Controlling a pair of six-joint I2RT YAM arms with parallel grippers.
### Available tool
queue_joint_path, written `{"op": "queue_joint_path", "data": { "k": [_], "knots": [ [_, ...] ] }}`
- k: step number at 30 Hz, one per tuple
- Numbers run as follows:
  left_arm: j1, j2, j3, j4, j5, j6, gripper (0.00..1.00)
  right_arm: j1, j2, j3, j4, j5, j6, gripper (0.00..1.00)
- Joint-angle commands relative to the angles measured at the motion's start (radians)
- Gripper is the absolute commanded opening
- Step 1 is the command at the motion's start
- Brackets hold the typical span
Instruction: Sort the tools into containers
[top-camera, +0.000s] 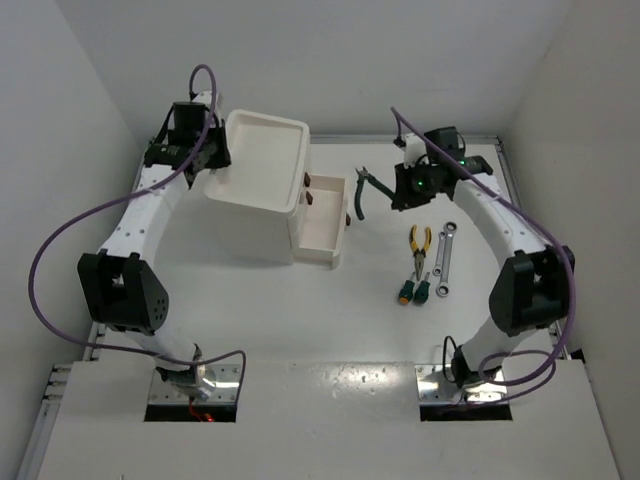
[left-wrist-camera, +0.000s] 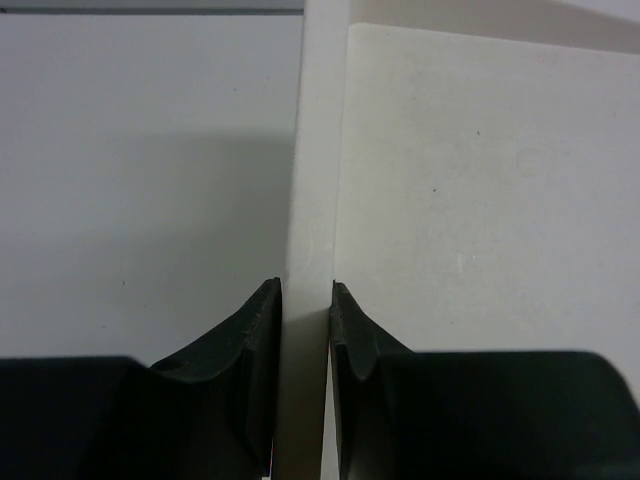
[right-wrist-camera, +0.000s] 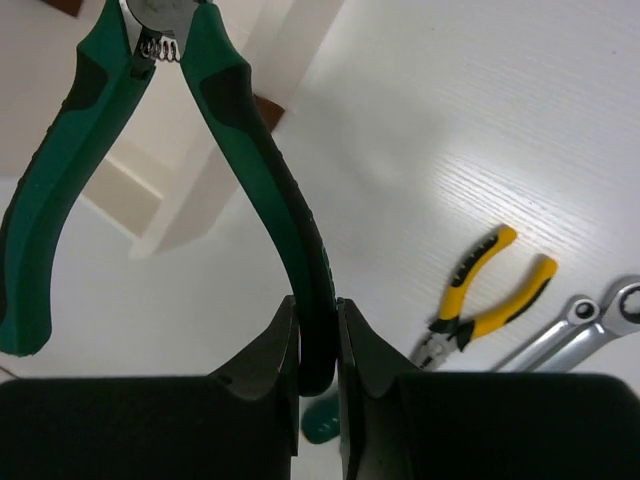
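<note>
Jaws of the right gripper (right-wrist-camera: 318, 325) pinch one handle of the green-handled pliers (right-wrist-camera: 255, 140). The other handle hangs free, splayed toward nine o'clock in the wrist view, and the nose points to twelve. Gripped by one handle, the tool will likely swing, so I would carry it slowly and level.

From above, the open drawer (top-camera: 328, 222) lies just beside the pliers at about nine o'clock. The step calls for a short travel that way, then a lowering until the tool sits inside the walls before the jaws part.

The left gripper (left-wrist-camera: 305, 300) is pressed together on the rim (left-wrist-camera: 315, 150) of the white container's tray top, at ten o'clock in the top view. That should keep the unit from sliding.

On the table, yellow pliers (top-camera: 420, 243), two wrenches (top-camera: 446, 255) and two screwdrivers (top-camera: 413, 290) lie at about five o'clock of the right gripper, well apart from the drawer.
</note>
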Motion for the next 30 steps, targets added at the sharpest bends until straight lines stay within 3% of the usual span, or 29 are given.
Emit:
{"op": "queue_joint_path", "data": {
  "k": [1, 5, 8, 13, 23, 30],
  "knots": [
    [-0.068, -0.003, -0.051, -0.153, -0.067, -0.156, 0.00, 0.095, 0.084, 0.139, 0.000, 0.206, 0.268, 0.00],
    [-0.103, -0.013, -0.060, -0.153, -0.148, -0.167, 0.00, 0.192, 0.195, 0.308, -0.108, 0.320, 0.267, 0.00],
    [-0.125, -0.013, -0.060, -0.144, -0.174, -0.167, 0.00, 0.262, 0.299, 0.438, -0.172, 0.532, 0.244, 0.00],
    [-0.125, -0.013, -0.069, -0.144, -0.185, -0.176, 0.00, 0.285, 0.321, 0.411, -0.143, 0.685, 0.235, 0.00],
    [-0.125, -0.022, -0.088, -0.135, -0.167, -0.185, 0.00, 0.364, 0.367, 0.360, -0.054, 0.703, 0.271, 0.00],
    [-0.125, -0.022, -0.088, -0.125, -0.167, -0.185, 0.00, 0.422, 0.443, 0.419, -0.043, 0.703, 0.284, 0.00]
  ]
}}
